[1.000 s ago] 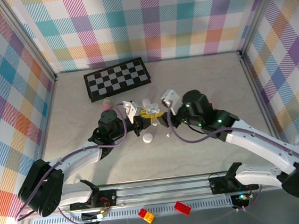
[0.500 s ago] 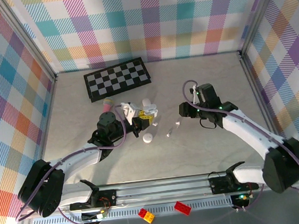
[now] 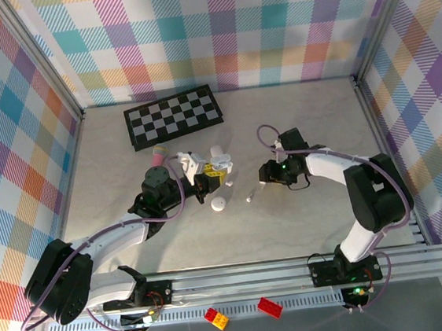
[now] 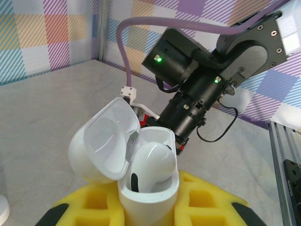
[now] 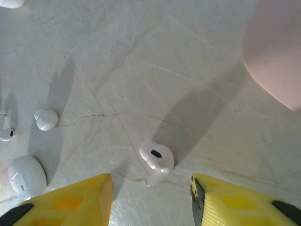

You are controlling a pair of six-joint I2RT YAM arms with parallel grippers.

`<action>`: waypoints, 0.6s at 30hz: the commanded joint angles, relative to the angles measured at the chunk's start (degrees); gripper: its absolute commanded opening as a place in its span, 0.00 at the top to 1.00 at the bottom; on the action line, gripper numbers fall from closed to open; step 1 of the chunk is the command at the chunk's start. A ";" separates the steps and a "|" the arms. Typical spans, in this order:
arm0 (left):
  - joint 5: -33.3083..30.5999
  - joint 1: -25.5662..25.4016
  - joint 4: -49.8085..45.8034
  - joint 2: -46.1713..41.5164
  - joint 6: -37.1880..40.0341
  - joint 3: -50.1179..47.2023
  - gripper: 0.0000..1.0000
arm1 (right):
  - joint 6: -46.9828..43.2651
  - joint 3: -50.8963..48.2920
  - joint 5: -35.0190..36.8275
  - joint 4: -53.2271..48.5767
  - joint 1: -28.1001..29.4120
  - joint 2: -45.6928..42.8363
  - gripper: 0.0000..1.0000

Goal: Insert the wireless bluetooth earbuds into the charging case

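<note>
Holds right fingers spread over a light, slick earbud, best pinched across its bulb; pinches charging case in left fingers.

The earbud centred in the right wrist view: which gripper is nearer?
Right. The right gripper hangs close above the earbud; the left gripper, holding the charging case, is off to its left.

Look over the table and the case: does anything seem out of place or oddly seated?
One earbud bulges above the rim of the open charging case, so it looks not fully seated. Other earbuds lie loose on the table, one loose earbud just below the open right end effector.
</note>
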 commanded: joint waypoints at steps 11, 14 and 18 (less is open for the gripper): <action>1.27 0.36 1.49 -1.21 1.40 -0.18 0.96 | -3.57 1.85 -3.99 2.32 -0.58 4.62 0.60; 1.27 0.36 1.49 -1.30 1.36 -0.27 0.96 | -3.86 1.67 -4.19 2.42 -0.59 5.04 0.60; 1.27 0.36 1.49 -1.52 1.35 -0.53 0.96 | -4.05 1.11 -3.97 2.97 -0.64 5.43 0.63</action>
